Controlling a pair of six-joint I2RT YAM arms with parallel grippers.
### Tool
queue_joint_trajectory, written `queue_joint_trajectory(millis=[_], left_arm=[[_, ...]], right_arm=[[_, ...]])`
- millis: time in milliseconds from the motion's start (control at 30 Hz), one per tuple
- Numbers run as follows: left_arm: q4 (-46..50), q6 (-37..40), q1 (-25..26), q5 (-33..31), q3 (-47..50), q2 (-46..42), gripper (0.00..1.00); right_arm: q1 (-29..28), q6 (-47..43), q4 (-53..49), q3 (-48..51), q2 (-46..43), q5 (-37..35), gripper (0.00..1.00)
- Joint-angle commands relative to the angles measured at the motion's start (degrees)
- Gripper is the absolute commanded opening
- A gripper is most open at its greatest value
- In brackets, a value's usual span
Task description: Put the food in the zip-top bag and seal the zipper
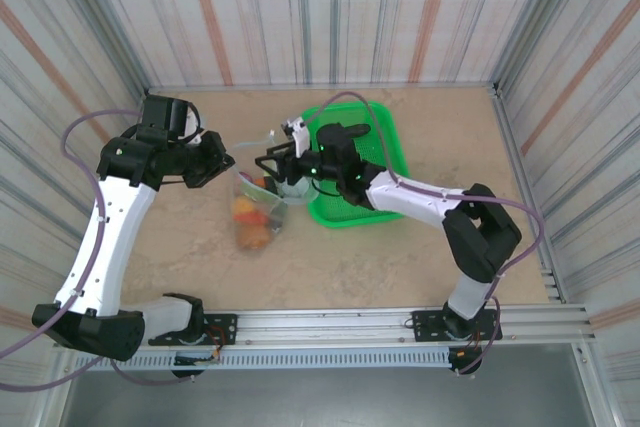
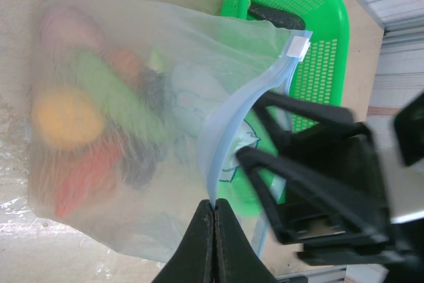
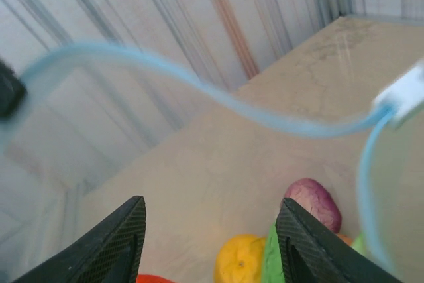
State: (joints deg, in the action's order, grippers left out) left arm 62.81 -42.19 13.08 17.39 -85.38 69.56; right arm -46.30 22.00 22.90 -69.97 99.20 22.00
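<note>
The zip-top bag (image 1: 257, 219) lies on the table, its mouth lifted towards the back. Through its clear wall (image 2: 119, 130) shows the food: a yellow-orange fruit (image 2: 66, 118), a green pod (image 2: 109, 94), an orange carrot (image 2: 86, 177) and dark pieces. My left gripper (image 2: 214, 205) is shut on the pale blue zipper (image 2: 228, 120) at one corner of the mouth. The white slider (image 2: 299, 46) sits at the far end. My right gripper (image 3: 209, 230) stands open inside the bag's mouth, nothing between its fingers, above the purple onion (image 3: 317, 201) and the yellow fruit (image 3: 237, 258).
A green mesh basket (image 1: 385, 152) stands right of the bag, under the right arm (image 1: 420, 197). Striped walls close in the table on three sides. A metal rail (image 1: 400, 325) runs along the near edge.
</note>
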Motion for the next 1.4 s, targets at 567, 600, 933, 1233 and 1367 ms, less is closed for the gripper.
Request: queue_joint_trajectory(millis=[567,600,933,1233,1367], left_arm=[[0.39,2.94,-0.73,-4.04,-0.47,-1.99,0.00],[0.28,3.11,-0.69,-3.94,-0.48,-2.05,0.00],[-0.21,3.72,-0.51,-2.71,-0.50,-0.79,0.00],[-0.61,4.40,-0.52,-2.37,0.22,-0.47,0.00],[-0.76,4.47,-0.51,-2.27,0.23,-0.50,0.00]], right_arm=[[19.72,-3.41,-43.63,-13.64,-2.78,-11.05,0.49],[20.37,-4.95,-46.41,-15.93,-0.26,-13.02,0.49],[23.77,-16.76,-49.06,-29.08,19.04,-17.05,0.62],[24.23,-19.58,-53.49,-42.56,31.94,-14.63,0.70],[24.32,-20.95,-52.95,-43.50,34.02,-14.26,0.72]])
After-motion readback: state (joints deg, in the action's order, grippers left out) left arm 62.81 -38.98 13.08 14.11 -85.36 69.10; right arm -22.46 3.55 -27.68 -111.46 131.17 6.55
